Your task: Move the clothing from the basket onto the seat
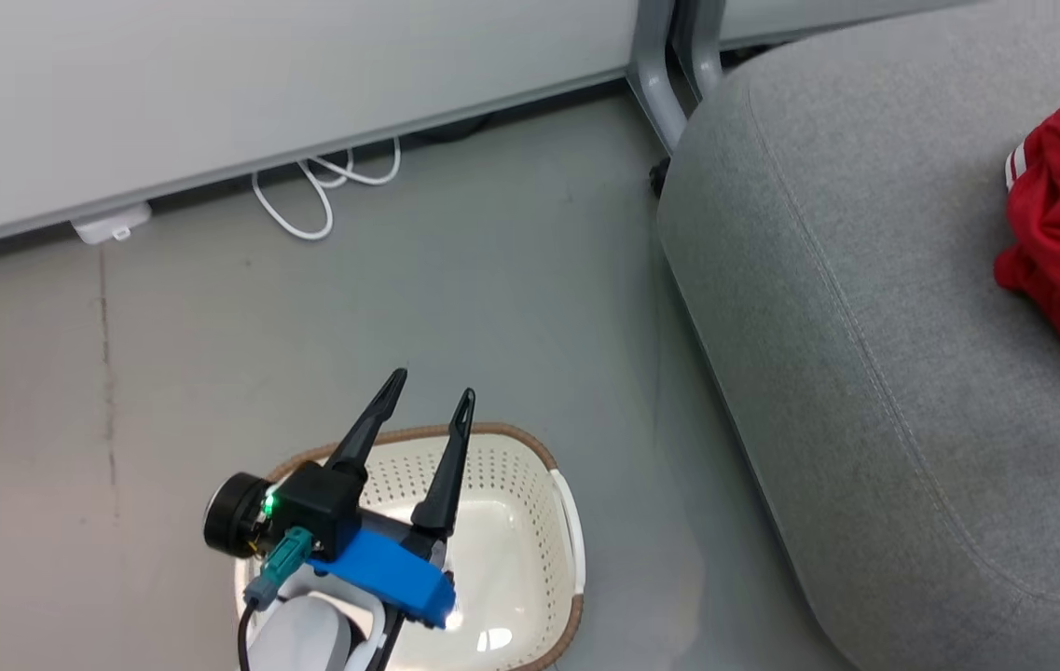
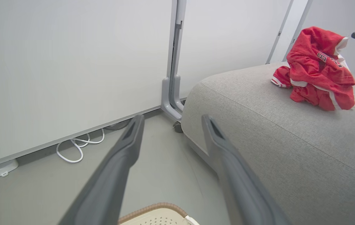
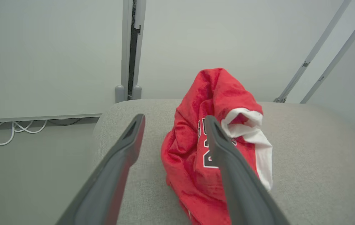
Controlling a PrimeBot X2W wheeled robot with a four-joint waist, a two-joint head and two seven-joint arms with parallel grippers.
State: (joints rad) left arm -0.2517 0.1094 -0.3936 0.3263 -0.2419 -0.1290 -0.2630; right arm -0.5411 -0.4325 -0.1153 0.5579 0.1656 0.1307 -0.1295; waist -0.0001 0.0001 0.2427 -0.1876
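Right gripper [image 3: 174,122], fingers standing spread wide and pinching nothing, is hanging just over the clothing [image 3: 189,147], which is lying in a tall crumpled heap on the seat [image 3: 321,156]. I am judging the transfer done, since no red is showing in the visible part of the basket [image 1: 511,431], which is sitting on the floor to the seat's near left. Left gripper [image 1: 432,387], likewise spread and holding nothing, is hovering above that basket. Hazard: one of my right fingers is crossing the jersey's lettering, and I cannot tell whether it is touching cloth. A fold catching there would be dragging the heap toward the seat's near edge during any pull-back. The loosely piled heap is also risking a slump.
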